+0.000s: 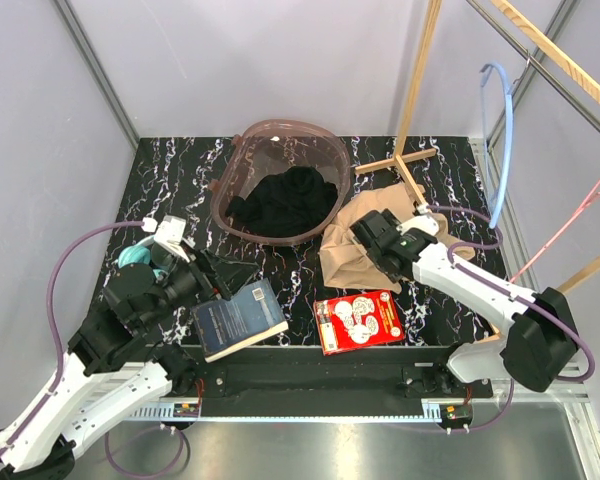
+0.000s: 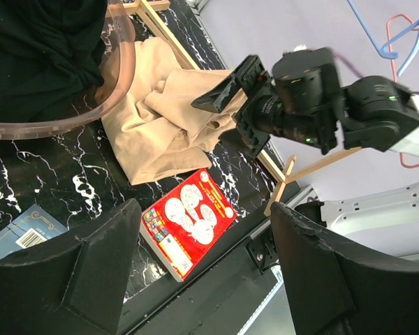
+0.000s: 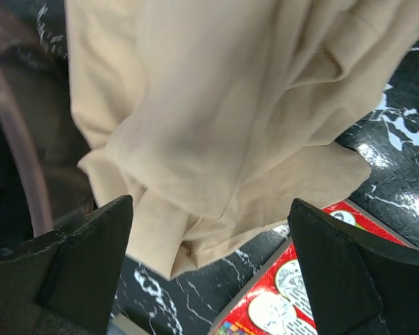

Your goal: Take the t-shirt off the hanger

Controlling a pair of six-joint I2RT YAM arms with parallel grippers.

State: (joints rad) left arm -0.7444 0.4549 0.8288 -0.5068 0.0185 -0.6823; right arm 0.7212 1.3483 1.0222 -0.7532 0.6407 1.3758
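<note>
**Two grippers spread wide, beige t-shirt off the hanger and crumpled on the table**

At the far left of the black marbled table [image 1: 180, 160] lies a small teal object [image 1: 132, 256], beside the left arm's wrist. The left gripper [image 2: 206, 208] hangs above the near left part of the table with its fingers [image 2: 91, 279] set well apart and nothing between them. Just below it, near the front edge, a blue book [image 1: 238, 318] lies flat.

Toward the back, near the middle, sits a pinkish see-through basket [image 1: 280, 124] holding a heap of black clothing [image 1: 285, 198]. To the right of the blue book lies a red box [image 1: 358, 320] printed with white cartoon figures.

The beige t-shirt [image 1: 345, 262] is bunched in loose folds on the table between the basket and the red box, one edge close against the basket's wall. The right gripper [image 3: 211, 204] is directly over it, jaws spread wide, with cloth filling the view between its two fingers; whether they touch the fabric cannot be told, and no fold is pinched.

Behind the shirt stands a wooden rack [image 1: 412, 160], its crossed foot resting on the table. At the far right a blue hanger [image 1: 506, 120] and a pink hanger [image 1: 580, 210] hang up high, well apart from the shirt.
</note>
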